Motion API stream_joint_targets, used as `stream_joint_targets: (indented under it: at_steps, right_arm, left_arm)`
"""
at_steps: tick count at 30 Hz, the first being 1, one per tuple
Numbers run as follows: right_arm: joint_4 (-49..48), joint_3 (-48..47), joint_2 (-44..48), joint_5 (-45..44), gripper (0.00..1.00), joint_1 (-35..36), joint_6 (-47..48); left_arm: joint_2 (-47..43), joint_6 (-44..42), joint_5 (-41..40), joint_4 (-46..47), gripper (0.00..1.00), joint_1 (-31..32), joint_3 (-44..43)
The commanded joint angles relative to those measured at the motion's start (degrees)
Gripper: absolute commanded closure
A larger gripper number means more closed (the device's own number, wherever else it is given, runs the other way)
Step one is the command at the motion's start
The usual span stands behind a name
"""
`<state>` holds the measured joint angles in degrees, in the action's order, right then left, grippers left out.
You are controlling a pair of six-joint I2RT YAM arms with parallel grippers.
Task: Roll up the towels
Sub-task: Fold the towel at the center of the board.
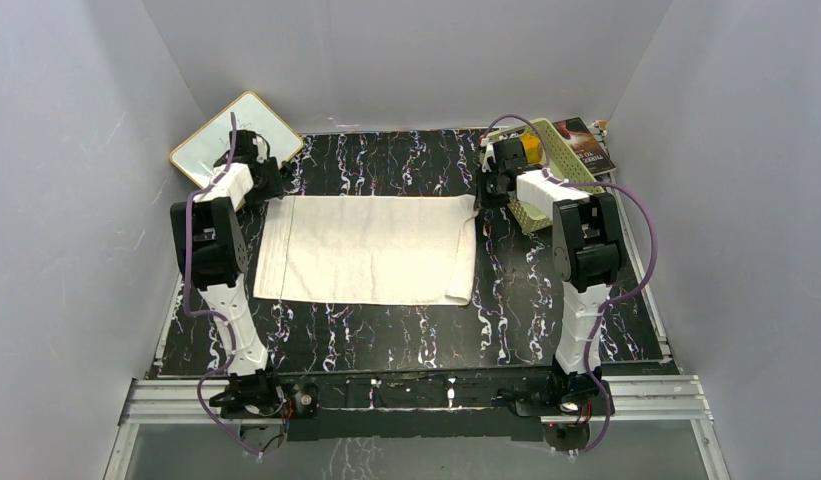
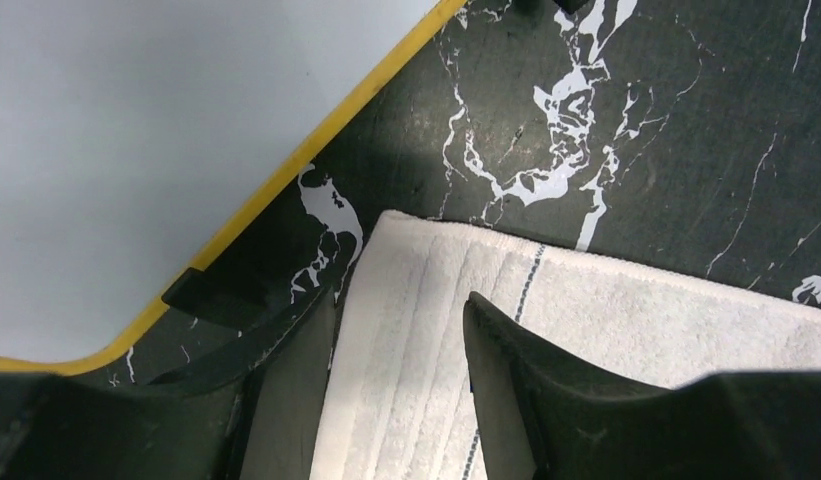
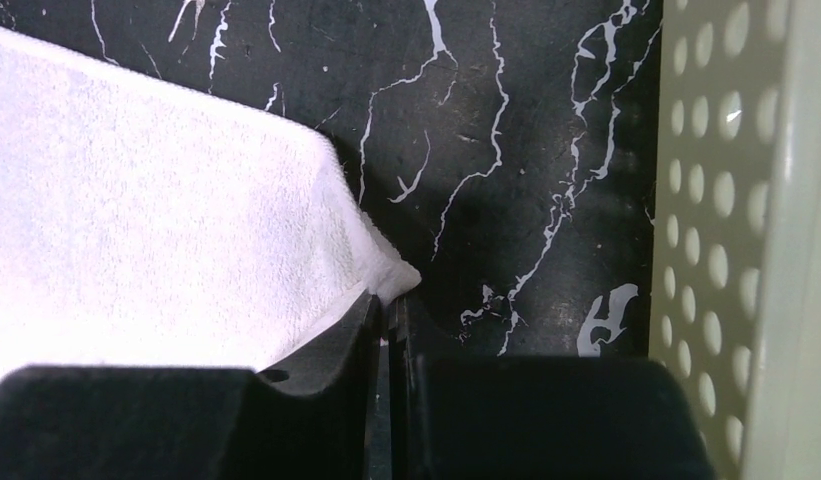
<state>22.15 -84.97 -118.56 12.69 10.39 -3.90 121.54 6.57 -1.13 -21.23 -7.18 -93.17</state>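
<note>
Where the cream-white towel (image 1: pixel 371 248) lies: spread flat in the middle of the black marble table (image 1: pixel 406 340), long side running left to right, with its right end doubled over in a narrow strip.
Top view only: both arms reach to the far corners of the towel, the left gripper (image 1: pixel 266 180) at the far left corner and the right gripper (image 1: pixel 494 185) at the far right one. It also shows a whiteboard (image 1: pixel 236 140) at the far left, a green perforated basket (image 1: pixel 561 160) at the far right, and a dark book (image 1: pixel 588 145) behind the basket.
Orange-yellow bundle (image 1: pixel 531 148): in the basket, too small to tell more.
Top view lacks: how the jaws stand; they are too small there.
Left wrist view: the left gripper (image 2: pixel 398 305) has its jaws about half open. One finger (image 2: pixel 286 390) is at the towel's (image 2: pixel 636 330) edge and the other finger (image 2: pixel 546 400) is over the cloth. It holds nothing, and contact with the cloth cannot be told. The whiteboard's yellow rim (image 2: pixel 316 150) is just beside.
Right wrist view: the right gripper (image 3: pixel 386 305) has its jaws pressed together, pinching the tip of the towel's (image 3: pixel 136 230) corner. The corner rises a little from the table, and the basket wall (image 3: pixel 726 200) is near on the right.
</note>
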Motion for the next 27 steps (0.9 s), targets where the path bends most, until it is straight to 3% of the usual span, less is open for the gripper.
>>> stream_joint_targets:
  at_steps: [1,8,11,12,16,21,27]
  right_arm:
    - [-1.2,-2.3,0.4,1.7,0.94,0.0,1.0]
    - [-0.6,-2.6,0.6,1.9,0.94,-0.1,1.3]
    - [-0.4,-2.6,0.7,2.1,0.95,-0.1,1.4]
    - [-0.2,-2.7,0.7,2.1,0.95,-0.1,1.5]
    - [0.2,-3.0,1.5,1.8,0.95,-0.1,1.6]
    - [0.1,-4.0,3.5,1.1,0.97,-0.2,1.3]
    - [-2.9,-3.1,11.3,-2.3,1.0,-0.4,-0.2]
  left_arm:
    - [1.3,-2.3,-1.5,2.0,0.51,-0.3,-1.9]
    - [4.8,-2.4,-1.1,3.9,0.51,-0.3,-2.8]
    - [5.6,-2.6,-0.9,5.2,0.56,-0.3,-2.4]
    - [5.7,-2.6,-0.8,5.4,0.62,-0.3,-2.2]
    - [5.7,-2.4,0.4,5.5,1.0,-0.3,-1.1]
    - [2.1,-1.3,0.9,5.8,1.0,-0.3,-0.2]
    - [-8.5,-1.2,-0.4,2.1,1.0,-1.0,-1.2]
